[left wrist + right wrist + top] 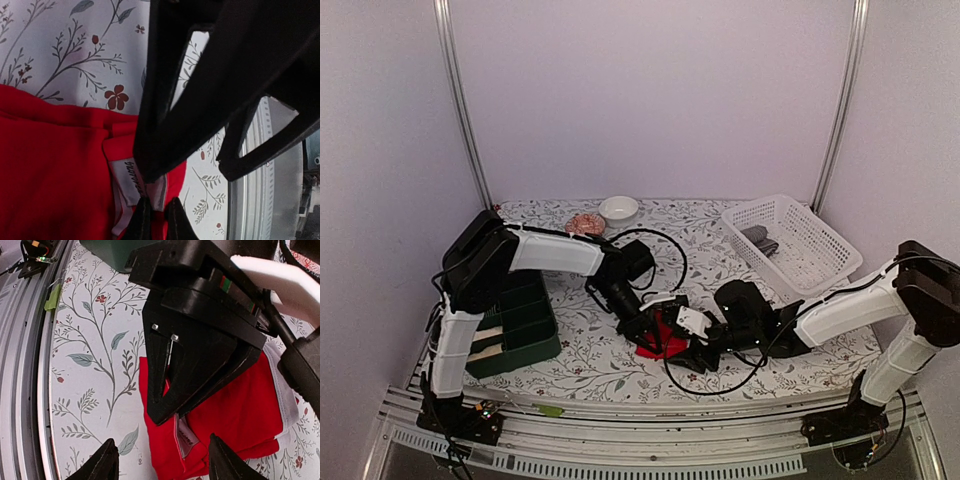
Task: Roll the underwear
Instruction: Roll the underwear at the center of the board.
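Red underwear (pixel 652 347), basket (pixel 812 252) on floral table (pixel 590 358)

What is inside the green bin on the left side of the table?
Two cream cloth pieces lie in the near left part of the green bin. The left arm covers its left and back parts, hiding anything there.

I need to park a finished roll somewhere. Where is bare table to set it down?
Bare tabletop lies at the front, between the green bin and the red underwear, and at the back between the white bowl and the white basket. The middle is crowded: the left pincer and right pincer meet over that garment.
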You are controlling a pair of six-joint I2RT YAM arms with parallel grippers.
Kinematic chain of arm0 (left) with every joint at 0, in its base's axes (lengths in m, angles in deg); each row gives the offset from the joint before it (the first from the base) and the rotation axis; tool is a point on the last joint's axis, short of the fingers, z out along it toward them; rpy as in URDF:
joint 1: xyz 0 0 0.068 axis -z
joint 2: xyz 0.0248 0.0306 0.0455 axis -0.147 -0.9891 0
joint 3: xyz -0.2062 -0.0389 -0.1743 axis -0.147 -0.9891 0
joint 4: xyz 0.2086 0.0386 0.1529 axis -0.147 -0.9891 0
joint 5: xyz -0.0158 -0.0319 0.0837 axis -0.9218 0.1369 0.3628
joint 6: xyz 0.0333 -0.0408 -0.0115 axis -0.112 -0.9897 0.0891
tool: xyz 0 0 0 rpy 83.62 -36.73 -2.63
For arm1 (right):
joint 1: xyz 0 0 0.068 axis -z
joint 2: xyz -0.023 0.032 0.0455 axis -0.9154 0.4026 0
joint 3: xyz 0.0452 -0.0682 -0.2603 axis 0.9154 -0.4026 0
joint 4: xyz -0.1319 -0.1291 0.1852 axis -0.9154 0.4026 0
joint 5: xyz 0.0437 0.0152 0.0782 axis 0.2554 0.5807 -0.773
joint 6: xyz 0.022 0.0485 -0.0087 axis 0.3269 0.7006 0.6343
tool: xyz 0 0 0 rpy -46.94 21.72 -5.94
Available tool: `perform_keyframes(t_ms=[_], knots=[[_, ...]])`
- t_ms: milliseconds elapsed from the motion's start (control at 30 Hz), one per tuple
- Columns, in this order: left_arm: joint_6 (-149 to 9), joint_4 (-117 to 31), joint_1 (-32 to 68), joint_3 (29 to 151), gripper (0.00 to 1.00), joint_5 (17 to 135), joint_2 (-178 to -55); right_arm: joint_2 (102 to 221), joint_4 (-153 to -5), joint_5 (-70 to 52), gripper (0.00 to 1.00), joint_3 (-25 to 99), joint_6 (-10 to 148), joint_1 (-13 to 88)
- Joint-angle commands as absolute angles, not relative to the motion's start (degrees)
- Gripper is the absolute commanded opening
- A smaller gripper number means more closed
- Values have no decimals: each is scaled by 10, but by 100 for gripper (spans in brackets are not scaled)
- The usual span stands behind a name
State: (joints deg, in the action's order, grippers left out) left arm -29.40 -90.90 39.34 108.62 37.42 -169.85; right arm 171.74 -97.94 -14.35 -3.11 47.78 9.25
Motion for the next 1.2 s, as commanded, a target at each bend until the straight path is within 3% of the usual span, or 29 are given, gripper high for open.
perform_keyframes(t_ms=[0, 200, 333, 400, 533, 567, 633, 733, 867, 1000, 1033, 1067, 1167], knots=[[-305, -959, 384, 1073, 0, 410, -1720, 1743, -997, -138, 61, -7, 416, 90], [-312, -963, 383, 1068, 0, 415, -1716, 1796, -994, -185, 58, 11, 398, 90], [-317, -960, 383, 1055, 1, 424, -1707, 1820, -997, -189, 49, 17, 400, 90], [-319, -954, 382, 1047, 1, 428, -1699, 1827, -997, -190, 39, 18, 400, 90], [-328, -937, 381, 1031, 8, 448, -1680, 1819, -997, -195, 5, 16, 403, 90], [-333, -929, 380, 1026, 13, 453, -1672, 1816, -997, -201, 0, 15, 405, 90], [-347, -909, 375, 1015, 24, 465, -1652, 1816, -997, -218, 0, 14, 410, 91], [-373, -861, 363, 993, 50, 490, -1600, 1822, -995, -261, 0, 15, 431, 102], [-416, -780, 340, 954, 65, 539, -1494, 1832, -993, -323, 0, 24, 487, 133], [-435, -698, 326, 918, 70, 616, -1384, 1851, -984, -384, 0, 39, 534, 158], [-438, -675, 324, 907, 76, 647, -1355, 1857, -978, -400, 0, 44, 546, 164], [-440, -634, 324, 888, 92, 668, -1322, 1865, -969, -415, 0, 52, 554, 169], [-440, -520, 324, 818, 96, 699, -1219, 1901, -907, -447, 0, 99, 568, 180]])
